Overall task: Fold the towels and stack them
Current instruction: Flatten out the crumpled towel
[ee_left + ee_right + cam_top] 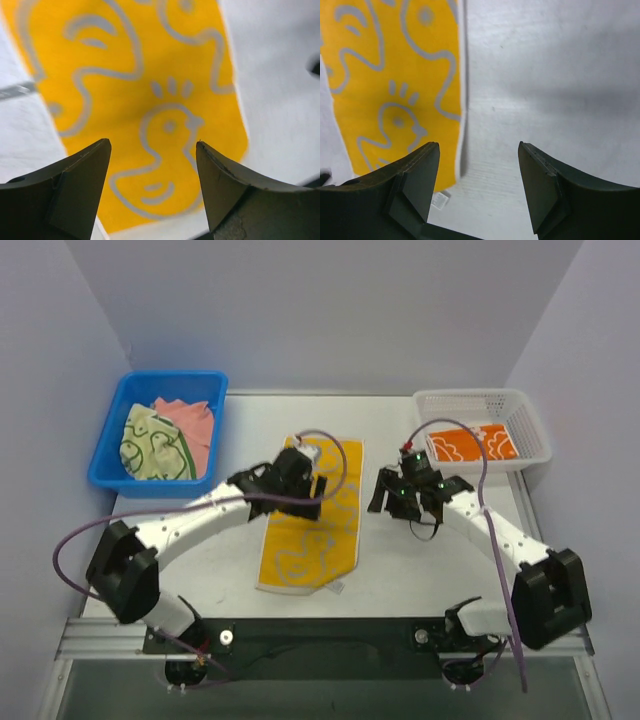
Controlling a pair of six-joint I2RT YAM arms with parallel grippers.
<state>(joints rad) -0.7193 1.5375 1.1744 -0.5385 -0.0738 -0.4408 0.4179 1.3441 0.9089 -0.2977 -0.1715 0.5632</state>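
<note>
A yellow towel with a grey duck print (305, 540) lies flat as a long strip in the middle of the table. My left gripper (300, 485) hovers over the strip's far half, open, with only the duck print (165, 90) showing between its fingers. My right gripper (405, 498) hangs open over bare table just right of the towel, whose right edge and small white tag (440, 200) show in the right wrist view. A pale green towel (150, 445) and a salmon-pink towel (195, 425) lie crumpled in the blue bin. An orange towel with white flowers (468, 443) lies folded in the white basket.
The blue bin (105, 455) stands at the table's back left corner. A white mesh basket (530, 430) stands at the back right. Purple cables loop from both arms over the table. The white tabletop (420, 570) ends at a metal rail by the arm bases.
</note>
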